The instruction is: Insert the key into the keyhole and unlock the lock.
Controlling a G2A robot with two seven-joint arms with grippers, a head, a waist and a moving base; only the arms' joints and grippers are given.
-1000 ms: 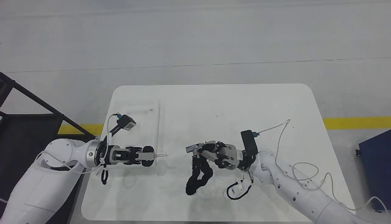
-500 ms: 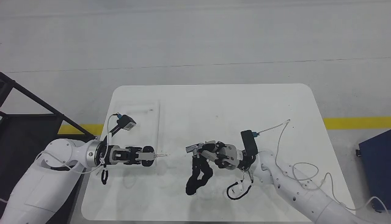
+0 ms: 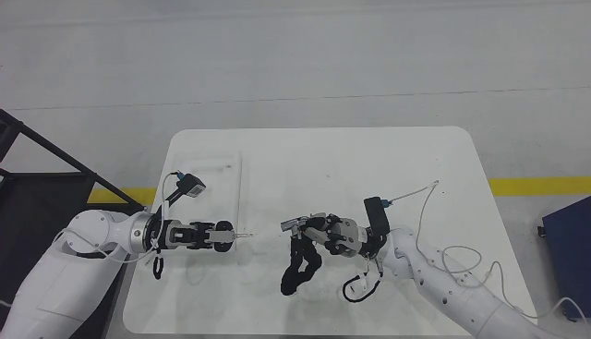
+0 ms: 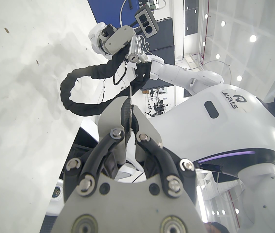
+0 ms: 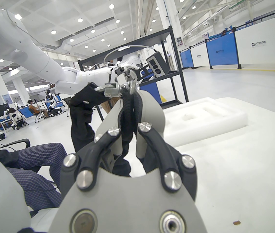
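Key (image 4: 129,94) pinched in L pincer (image 4: 128,109), R pincer (image 5: 127,100) clamped on lock (image 4: 134,49), tip apart from keyhole (image 4: 132,58)

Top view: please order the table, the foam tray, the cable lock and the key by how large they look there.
Largest to smallest:
1. table
2. foam tray
3. cable lock
4. key, smallest by far
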